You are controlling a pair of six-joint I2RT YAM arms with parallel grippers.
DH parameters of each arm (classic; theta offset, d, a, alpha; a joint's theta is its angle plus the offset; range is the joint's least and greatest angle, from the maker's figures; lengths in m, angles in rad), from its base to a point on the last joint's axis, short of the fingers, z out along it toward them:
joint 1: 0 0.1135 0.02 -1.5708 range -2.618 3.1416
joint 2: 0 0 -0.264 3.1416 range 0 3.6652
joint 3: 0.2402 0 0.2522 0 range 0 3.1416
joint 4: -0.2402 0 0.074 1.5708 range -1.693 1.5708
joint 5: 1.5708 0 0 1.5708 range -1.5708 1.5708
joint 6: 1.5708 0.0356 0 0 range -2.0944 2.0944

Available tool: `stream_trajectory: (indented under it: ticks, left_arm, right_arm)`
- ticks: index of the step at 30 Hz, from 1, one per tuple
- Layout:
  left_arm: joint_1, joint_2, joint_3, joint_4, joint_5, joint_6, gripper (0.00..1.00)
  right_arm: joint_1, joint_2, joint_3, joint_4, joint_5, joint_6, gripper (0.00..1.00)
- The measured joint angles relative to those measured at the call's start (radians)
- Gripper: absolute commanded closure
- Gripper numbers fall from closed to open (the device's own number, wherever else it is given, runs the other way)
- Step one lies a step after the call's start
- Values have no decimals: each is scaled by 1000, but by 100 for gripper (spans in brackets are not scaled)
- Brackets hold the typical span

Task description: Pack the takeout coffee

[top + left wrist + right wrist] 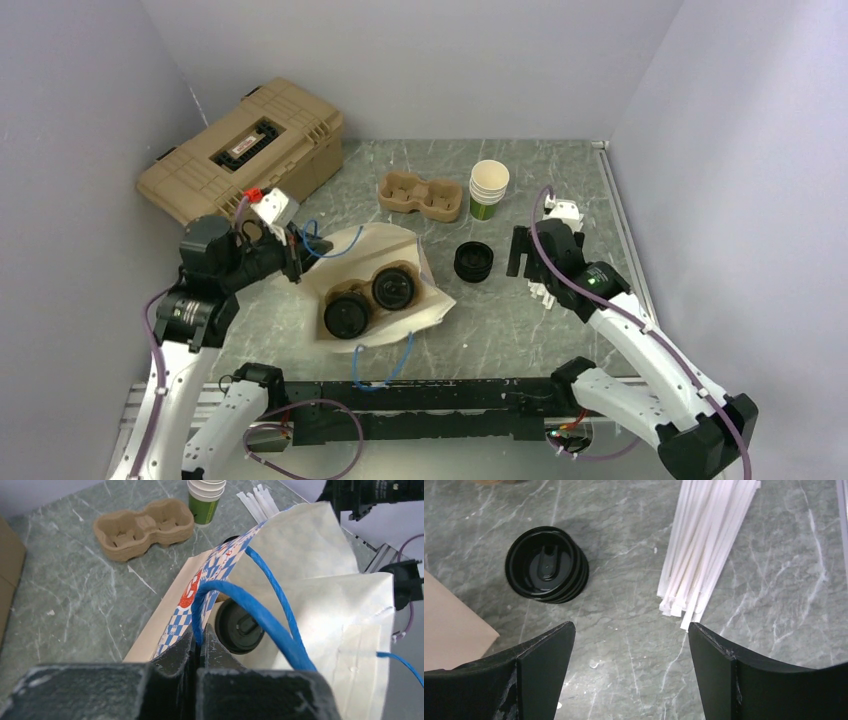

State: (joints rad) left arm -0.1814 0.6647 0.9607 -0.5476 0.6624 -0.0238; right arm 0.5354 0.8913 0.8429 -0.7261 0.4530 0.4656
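On the grey tabletop (500, 320) the coffee (393, 288), two lidded cups, sits inside the open bag (370, 245), whose blue handle (265, 620) the left gripper's (199, 635) jaws clamp, while the right gripper's (631, 630) jaws hang apart and empty near the lid stack (546, 565); the cups are probably light, crushable paper, best lifted by the bag's handles.

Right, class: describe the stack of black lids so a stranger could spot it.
Find the white paper bag mid-table. Just right of it stands the stack of black lids. Unlike the lidded cups inside the bag, it has no cup beneath.
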Motion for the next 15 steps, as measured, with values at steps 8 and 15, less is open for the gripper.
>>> stream_trajectory:
  ticks: [8,15]
  left_arm:
    - [1,214,52,-11,-81,-86,100]
    - [1,269,28,3,-149,-152,100]
  right_arm:
    - [-145,66,10,30,-75,-21,34]
    - [-330,158,-8,118,-127,-9,45]
